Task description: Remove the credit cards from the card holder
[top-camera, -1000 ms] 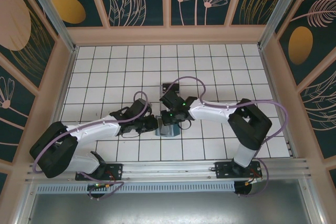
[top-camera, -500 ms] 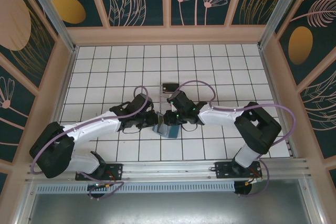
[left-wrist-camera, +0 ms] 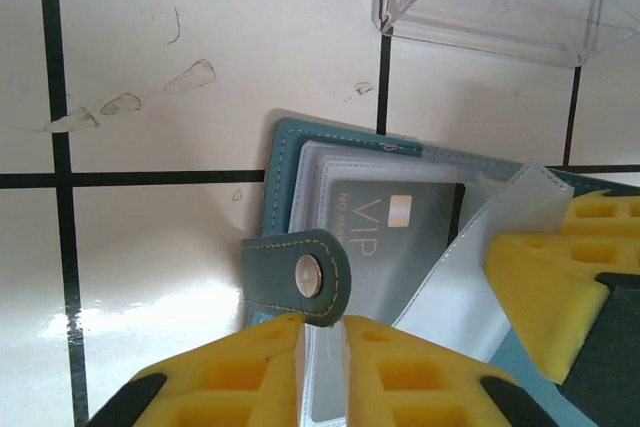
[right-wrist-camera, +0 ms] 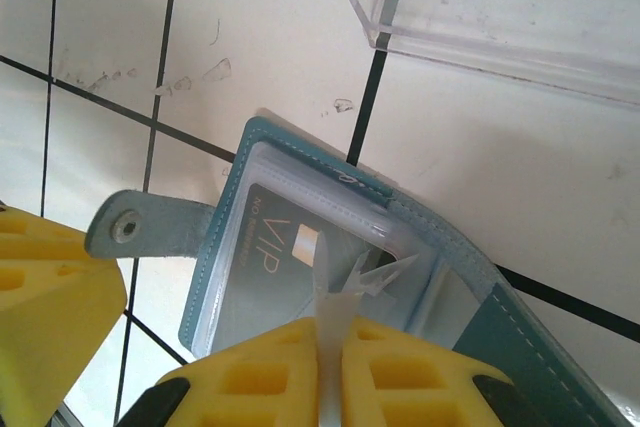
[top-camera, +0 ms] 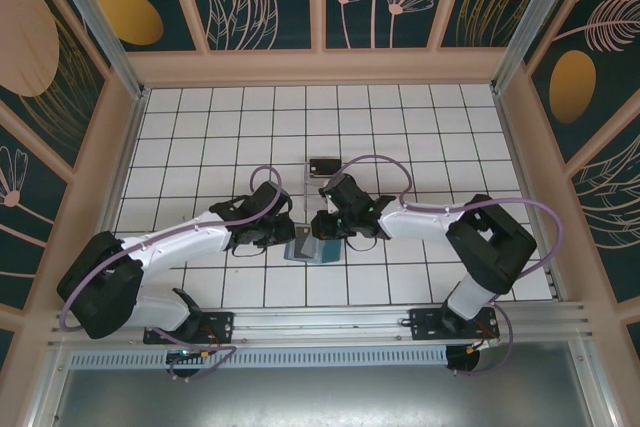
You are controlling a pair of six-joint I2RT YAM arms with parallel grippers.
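Card holder (left-wrist-camera: 281,152) lies open, dark VIP card (left-wrist-camera: 400,225) inside; only the right jaws clamp a clear sleeve (left-wrist-camera: 500,242).

Looked like soft matt teal faux leather on the card holder (left-wrist-camera: 283,162), pale stitching, shiny metal stud (left-wrist-camera: 307,275) just above the foamy matt-yellow left fingers (left-wrist-camera: 230,387). Thin glossy clear sleeve (right-wrist-camera: 375,272) crinkled between the right fingers (right-wrist-camera: 250,387), smooth dark-grey card (right-wrist-camera: 265,247) behind it. Glossy white tiles (left-wrist-camera: 150,87), hard clear plastic box (left-wrist-camera: 480,7) past the fingertips.
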